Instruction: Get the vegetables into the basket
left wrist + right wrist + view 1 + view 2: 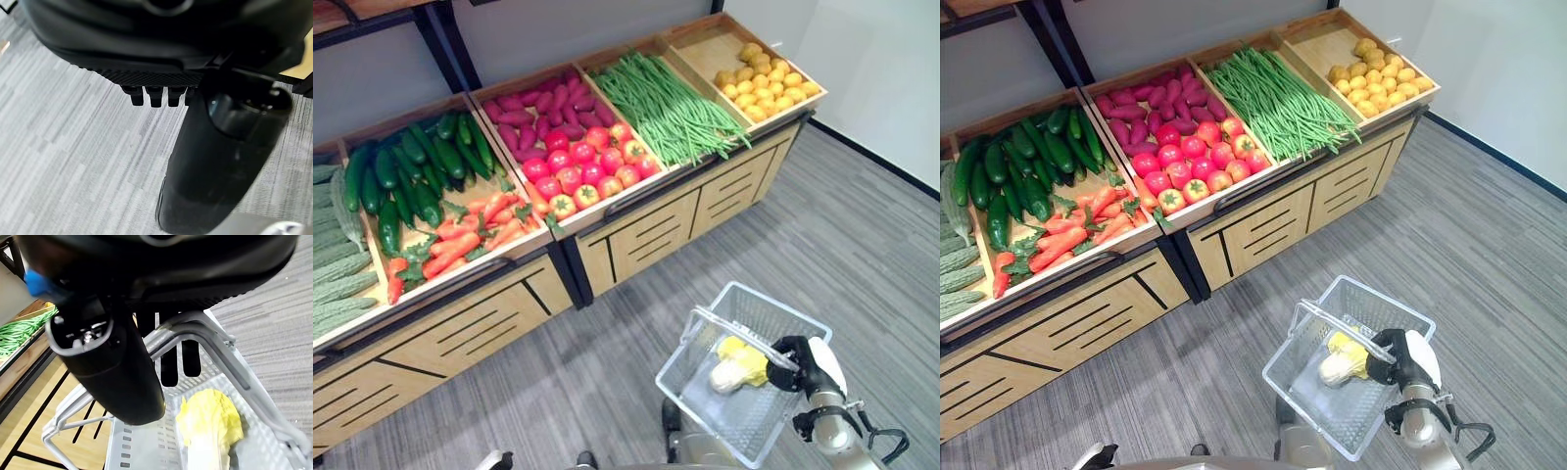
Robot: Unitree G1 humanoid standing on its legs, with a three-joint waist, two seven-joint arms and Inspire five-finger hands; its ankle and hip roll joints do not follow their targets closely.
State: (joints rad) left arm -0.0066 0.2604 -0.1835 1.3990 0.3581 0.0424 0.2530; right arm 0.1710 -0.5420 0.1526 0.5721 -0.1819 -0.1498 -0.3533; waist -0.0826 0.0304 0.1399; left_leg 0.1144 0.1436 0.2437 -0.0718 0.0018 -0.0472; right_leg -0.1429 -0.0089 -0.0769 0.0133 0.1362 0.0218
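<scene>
Cut off and covered

The gourds (335, 257) ran off the frame's side; the right hand (795, 360) covered part of the basket's handle (741, 335).

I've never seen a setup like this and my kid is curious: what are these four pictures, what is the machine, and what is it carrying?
This is a two-legged humanoid robot with dark hands of fingers and a thumb. The two wide pictures come from a stereo camera on its head, looking down. The other two come from cameras on its wrists, looking along each hand from very close.

In front of it stands a wooden produce stand with cucumbers, carrots, tomatoes, green beans and yellow potatoes in its bins.

The right hand is curled round the handle of a grey plastic basket, carried above the carpet. Inside lies one pale yellow cabbage; the right wrist view shows it too, past the fingers hooked on the handle.

The left hand hangs over the grey carpet, its fingers open and holding nothing.
</scene>
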